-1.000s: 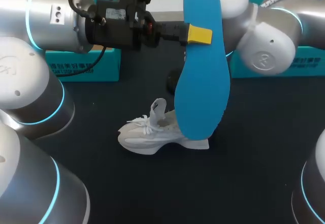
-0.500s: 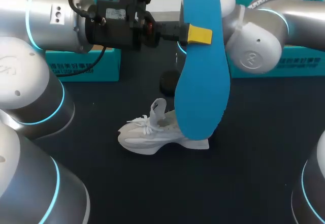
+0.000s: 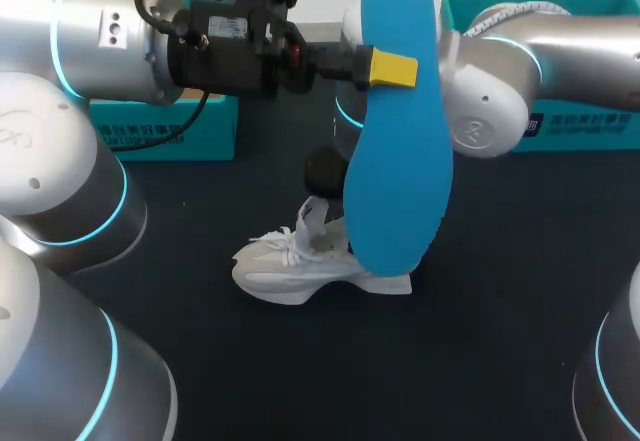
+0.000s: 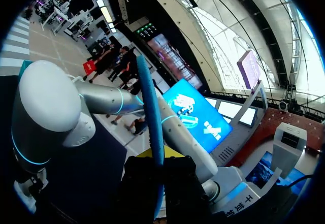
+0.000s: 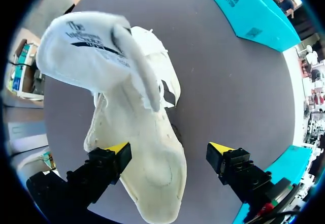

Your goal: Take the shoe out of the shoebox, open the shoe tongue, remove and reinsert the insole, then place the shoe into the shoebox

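Left claw (image 3: 393,68) pinches the upright insole (image 3: 398,161); right claw (image 5: 170,152) gapes over the shoe (image 5: 132,107).

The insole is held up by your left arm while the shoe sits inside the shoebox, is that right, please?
Not quite: the shoe lies on the table, outside the shoebox, as the head view shows. The left fingers do hold the insole up.

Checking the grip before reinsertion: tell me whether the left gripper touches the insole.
Touching. In the head view the yellow tip of the left gripper lies flat against the insole, which is held upright.
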Tool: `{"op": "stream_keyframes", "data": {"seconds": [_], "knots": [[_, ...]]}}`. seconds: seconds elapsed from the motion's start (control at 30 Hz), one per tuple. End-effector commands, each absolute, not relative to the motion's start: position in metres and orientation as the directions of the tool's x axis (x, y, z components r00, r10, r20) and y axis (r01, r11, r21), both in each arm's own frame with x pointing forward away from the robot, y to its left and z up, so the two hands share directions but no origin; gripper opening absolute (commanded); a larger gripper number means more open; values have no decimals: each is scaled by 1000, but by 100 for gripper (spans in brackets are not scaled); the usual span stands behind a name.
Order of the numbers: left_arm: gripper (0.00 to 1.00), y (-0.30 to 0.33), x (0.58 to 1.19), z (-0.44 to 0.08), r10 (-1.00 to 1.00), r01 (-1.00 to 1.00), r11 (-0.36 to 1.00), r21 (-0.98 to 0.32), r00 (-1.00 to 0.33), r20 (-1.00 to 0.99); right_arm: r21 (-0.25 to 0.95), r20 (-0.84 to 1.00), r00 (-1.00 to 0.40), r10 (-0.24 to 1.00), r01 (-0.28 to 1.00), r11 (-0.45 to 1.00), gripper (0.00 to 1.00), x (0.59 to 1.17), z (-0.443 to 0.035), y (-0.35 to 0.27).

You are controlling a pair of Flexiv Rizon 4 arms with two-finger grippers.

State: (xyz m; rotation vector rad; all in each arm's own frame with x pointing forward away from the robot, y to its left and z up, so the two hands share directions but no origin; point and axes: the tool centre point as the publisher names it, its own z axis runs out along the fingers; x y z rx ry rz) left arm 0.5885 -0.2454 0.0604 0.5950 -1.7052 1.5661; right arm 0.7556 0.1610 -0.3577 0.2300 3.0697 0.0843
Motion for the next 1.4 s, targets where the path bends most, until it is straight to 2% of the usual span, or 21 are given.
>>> {"op": "stream_keyframes", "data": {"seconds": [0.03, 0.07, 0.1, 0.23, 0.37, 0.6, 0.63, 0.73, 0.93, 1.13, 1.27, 1.4], "knots": [[0, -245, 588, 59, 140, -755, 148, -639, -623, 769, 49, -56, -986, 160, 157, 986, 73, 758, -368, 164], [0, -245, 588, 59, 140, -755, 148, -639, -623, 769, 49, -54, -985, 162, 159, 986, 47, 759, -369, 164], [0, -245, 588, 59, 140, -755, 148, -639, -623, 769, 50, -53, -985, 165, 162, 986, 44, 760, -369, 163], [0, -245, 588, 59, 140, -755, 148, -639, -623, 769, 42, -53, -984, 172, 170, 985, 37, 765, -370, 163], [0, -245, 588, 59, 140, -755, 148, -639, -623, 769, 41, -52, -984, 169, 167, 985, 38, 768, -372, 167], [0, -245, 588, 59, 140, -755, 148, -639, -623, 769, 12, -41, -984, 171, 170, 985, 31, 769, -380, 164], [0, -245, 588, 59, 140, -755, 148, -639, -623, 769, 8, -40, -984, 175, 175, 984, 29, 769, -381, 162], [0, -245, 588, 59, 140, -755, 148, -639, -623, 769, -2, -33, -985, 172, 172, 985, 0, 767, -382, 160], [0, -245, 588, 59, 140, -755, 148, -639, -623, 769, -46, -3, -984, 177, 177, 983, 0, 761, -386, 159], [0, -245, 588, 59, 140, -755, 148, -639, -623, 769, -100, 61, -955, 289, 282, 954, 0, 753, -369, 142], [0, -245, 588, 59, 140, -755, 148, -639, -623, 769, -94, 115, -878, 464, 455, 885, 0, 753, -353, 127], [0, -245, 588, 59, 140, -755, 148, -639, -623, 769, 8, 229, -730, 644, 663, 748, 0, 751, -340, 113]]}}
